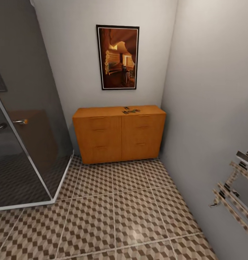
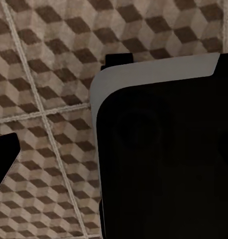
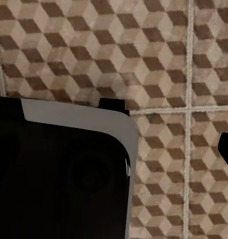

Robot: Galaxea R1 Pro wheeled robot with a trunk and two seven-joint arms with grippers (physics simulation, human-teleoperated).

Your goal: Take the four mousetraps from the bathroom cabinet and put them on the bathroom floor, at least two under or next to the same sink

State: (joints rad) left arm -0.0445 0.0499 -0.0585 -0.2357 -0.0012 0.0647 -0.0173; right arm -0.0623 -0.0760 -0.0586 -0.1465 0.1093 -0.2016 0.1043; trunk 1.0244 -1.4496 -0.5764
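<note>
Small dark brown rectangular mousetraps [image 1: 131, 110] lie in a cluster on top of an orange wooden cabinet w/ drawers [image 1: 119, 134], against the far wall beneath a framed picture [image 1: 118, 57]. Cube-patterned brown, beige and cream tiled bathroom floor [image 1: 113, 213] spreads in front, beside a glass shower [image 1: 26, 119]. Both grippers' state: can't tell; wrist views give floor and dark robot body.

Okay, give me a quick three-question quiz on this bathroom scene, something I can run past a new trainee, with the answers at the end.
1. True or false: the mousetraps lie on top of the wooden cabinet.
2. Multiple choice: what stands at the head view's left, beside the cabinet? A) a bathtub B) a glass shower C) a toilet
3. Fill in: on the wall above the cabinet hangs a framed ____.

Key
1. True: small dark pieces rest on the top, toward its right half.
2. B: tinted glass panels with a handle, standing on the bathroom floor.
3. Picture.
</note>
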